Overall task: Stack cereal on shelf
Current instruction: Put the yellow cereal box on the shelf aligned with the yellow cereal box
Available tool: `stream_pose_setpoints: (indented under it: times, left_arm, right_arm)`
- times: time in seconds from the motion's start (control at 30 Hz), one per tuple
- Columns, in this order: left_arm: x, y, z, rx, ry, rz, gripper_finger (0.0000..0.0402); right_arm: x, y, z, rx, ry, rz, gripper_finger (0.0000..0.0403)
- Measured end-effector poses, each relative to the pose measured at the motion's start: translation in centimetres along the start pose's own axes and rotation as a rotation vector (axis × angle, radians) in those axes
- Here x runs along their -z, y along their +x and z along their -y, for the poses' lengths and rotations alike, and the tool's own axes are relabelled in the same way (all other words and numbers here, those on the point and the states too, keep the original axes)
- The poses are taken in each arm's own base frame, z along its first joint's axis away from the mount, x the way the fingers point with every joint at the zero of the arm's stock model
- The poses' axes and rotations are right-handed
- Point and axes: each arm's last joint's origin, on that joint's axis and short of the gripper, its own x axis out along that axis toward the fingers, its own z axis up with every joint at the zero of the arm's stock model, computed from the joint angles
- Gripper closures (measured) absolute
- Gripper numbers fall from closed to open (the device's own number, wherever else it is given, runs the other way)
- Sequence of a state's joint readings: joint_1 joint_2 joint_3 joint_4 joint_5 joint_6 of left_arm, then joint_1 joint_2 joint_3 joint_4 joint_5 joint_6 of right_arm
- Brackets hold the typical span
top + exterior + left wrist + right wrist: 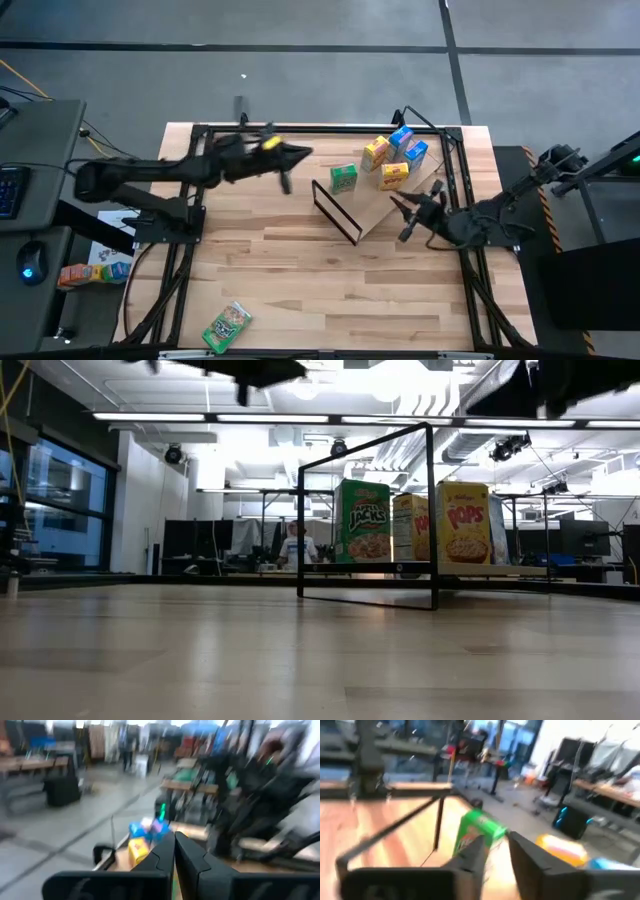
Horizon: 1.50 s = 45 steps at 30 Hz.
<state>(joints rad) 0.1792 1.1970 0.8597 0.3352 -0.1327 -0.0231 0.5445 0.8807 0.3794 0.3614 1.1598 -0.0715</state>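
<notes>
Well apart: cereal (388,160) (upright) beyond right gripper (404,215).

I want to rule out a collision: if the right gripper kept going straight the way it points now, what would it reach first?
Most likely the green cereal box, which stands right ahead of the right gripper on the shelf. How far off it is I cannot tell.

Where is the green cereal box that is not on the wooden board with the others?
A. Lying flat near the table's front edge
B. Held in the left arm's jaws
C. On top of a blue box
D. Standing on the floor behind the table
A: in the high view a green cereal box lies flat on the table near its front edge, far from the shelf and from both arms.
</notes>
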Motion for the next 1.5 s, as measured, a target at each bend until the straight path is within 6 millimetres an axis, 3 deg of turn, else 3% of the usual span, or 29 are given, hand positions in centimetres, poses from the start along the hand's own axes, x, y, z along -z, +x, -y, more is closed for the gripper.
stream_pose_setpoints:
  times: [0.1, 0.23, 0.4, 0.7, 1.5]
  left_arm:
    - [0.8, -3.1, -0.1, 0.056, -0.017, 0.13, 0.04]
    - [2.4, -5.9, 0.1, 0.113, -0.046, 0.217, 0.04]
    - [4.2, -7.5, 0.4, 0.143, -0.047, 0.206, 0.0401]
    - [5.1, -7.4, 0.7, 0.154, -0.043, 0.174, 0.0401]
    - [5.3, -7.4, 0.7, 0.152, -0.04, 0.155, 0.0401]
  right_arm:
    - [1.2, 0.7, 0.2, -0.149, 0.047, -0.086, 0.0391]
    - [2.5, 1.1, 0.5, -0.335, 0.124, -0.243, 0.0387]
    - [3.4, 1.5, 2.1, -0.079, 0.166, -0.408, 0.0398]
    - [5.7, 2.1, 3.5, 0.121, 0.178, -0.586, 0.0403]
    - [7.1, 5.8, 4.4, 0.326, 0.144, -0.59, 0.0403]
